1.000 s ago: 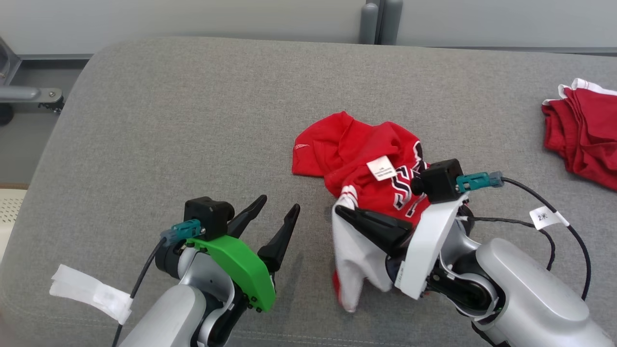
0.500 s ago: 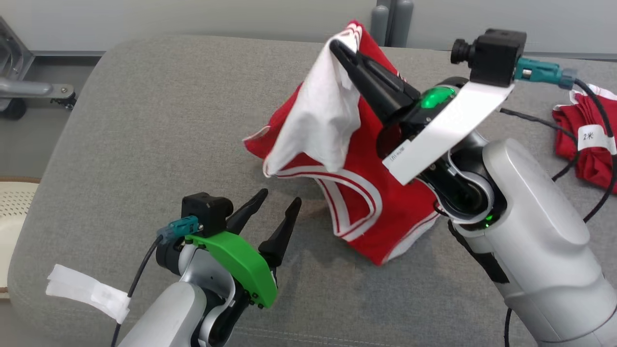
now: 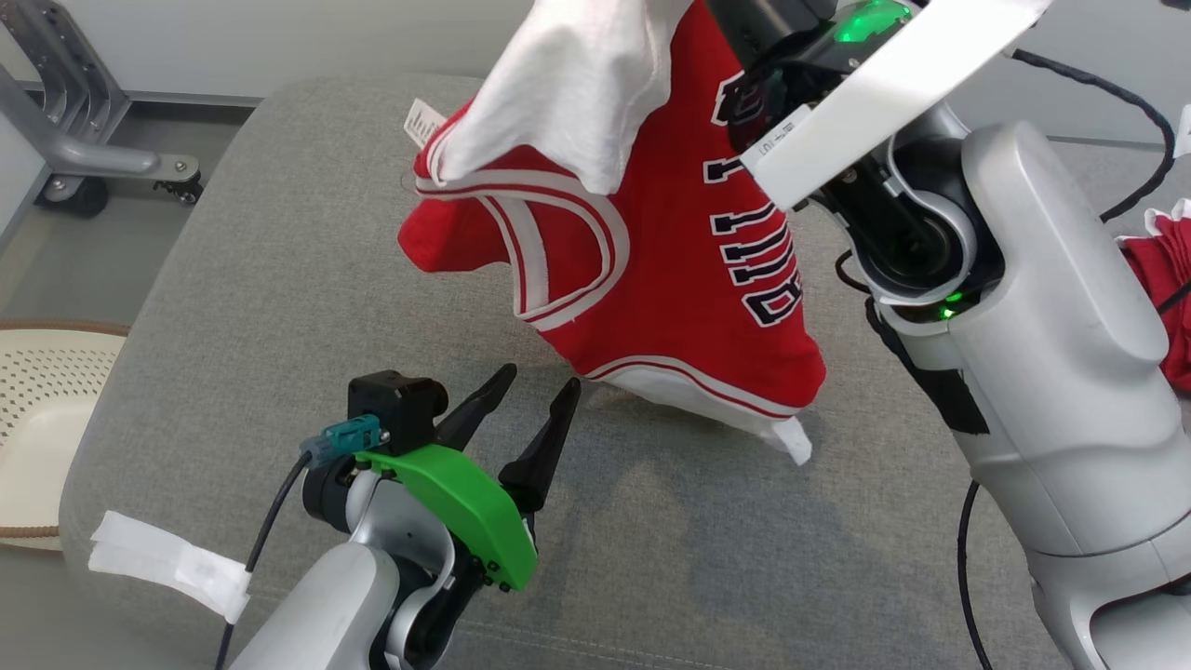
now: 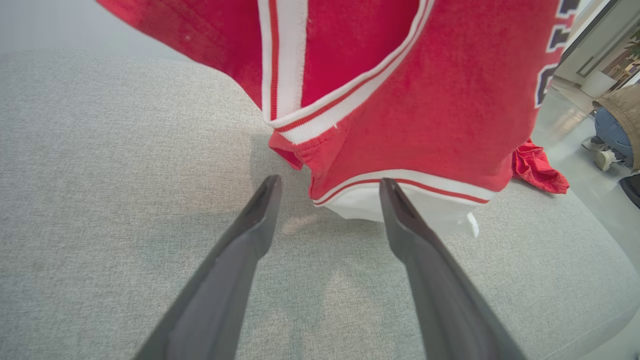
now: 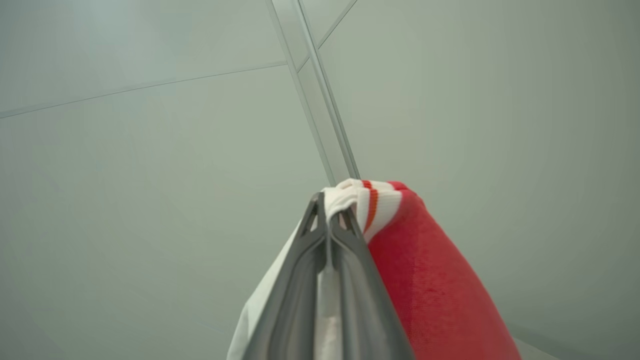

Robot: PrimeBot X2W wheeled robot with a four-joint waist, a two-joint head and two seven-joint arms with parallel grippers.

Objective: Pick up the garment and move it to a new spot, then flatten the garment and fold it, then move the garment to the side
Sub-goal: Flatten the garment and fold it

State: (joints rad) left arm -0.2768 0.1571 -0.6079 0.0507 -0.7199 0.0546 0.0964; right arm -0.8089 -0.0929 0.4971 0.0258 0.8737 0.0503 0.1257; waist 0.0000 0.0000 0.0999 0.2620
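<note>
Cushion (image 3: 279, 279): grey fabric, rounded corners, spans the work area
Right arm (image 3: 1051, 326): pale forearm rises steeply from the lower right, wrist bent up and inward over the cushion, green light lit at the wrist joint
Jersey (image 3: 670, 279): red with white trim and dark lettering; hangs from the right claw above the middle of the cushion, white inner side flopped over at the top, armhole facing left; lower white hem hangs low over the cushion, contact cannot be told
Left arm (image 3: 326, 605): low at the lower left, forearm angled up and right, green wrist cover on top
Basket (image 3: 46, 409): cream, perforated, on the floor left of the cushion
Red cloth (image 3: 1158, 279): bunched on the cushion's far right, well apart from the jersey
Left claw (image 3: 540, 380): released, fingers spread wide, nothing between them; tips point at the jersey's hem, just short of it
Right claw (image 5: 330, 210): clenched, fingers pinched together on the jersey's white-trimmed edge, pointing up toward the wall
Tag (image 3: 423, 121): small, white, at the jersey's upper left edge
</note>
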